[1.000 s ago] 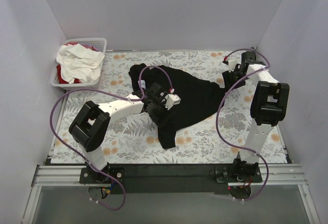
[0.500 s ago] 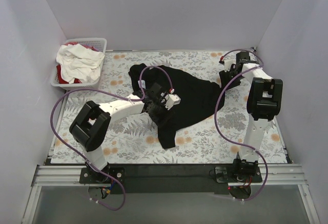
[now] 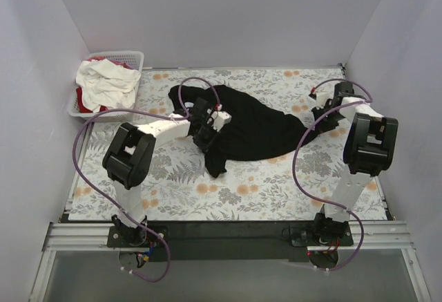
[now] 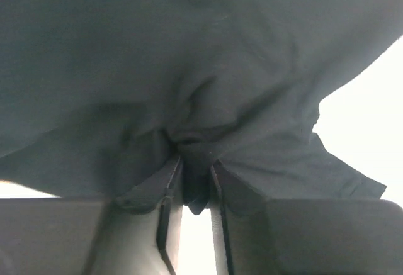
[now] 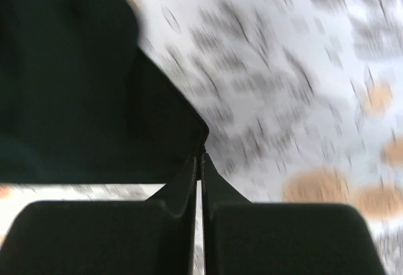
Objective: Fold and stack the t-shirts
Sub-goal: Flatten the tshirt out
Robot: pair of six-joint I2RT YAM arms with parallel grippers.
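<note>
Top external view: the left claw [image 3: 205, 135] is now further from the near edge than half a second ago, and the near tail of the black t-shirt [image 3: 255, 129] has been dragged up with it, so it lies well back from the near edge. The right claw [image 3: 319, 114] has come back from the far right corner toward the right edge. The shirt sits stretched between the two claws across the middle of the tabletop [image 3: 276, 191], but it is bunched and creased, not flat.

Left wrist view: the claw is clamped down to a narrow gap with a thick gather of black cloth between the fingers.

Right wrist view, blurred: the fingers are pressed almost together with a corner of the black cloth at their tips. I judge the hem is pinched there.

Reading: this is a spread-out pull, not a fold. The shirt needs flattening before any fold line is possible, so the task is at an early stage.

Containers: the white slotted basket [image 3: 103, 115] stands at the far left corner. A crumpled white t-shirt [image 3: 103, 81] fills the top of it, and a red t-shirt [image 3: 84, 98] shows beneath. I cannot tell how many garments are inside. Nothing is stacked yet.
</note>
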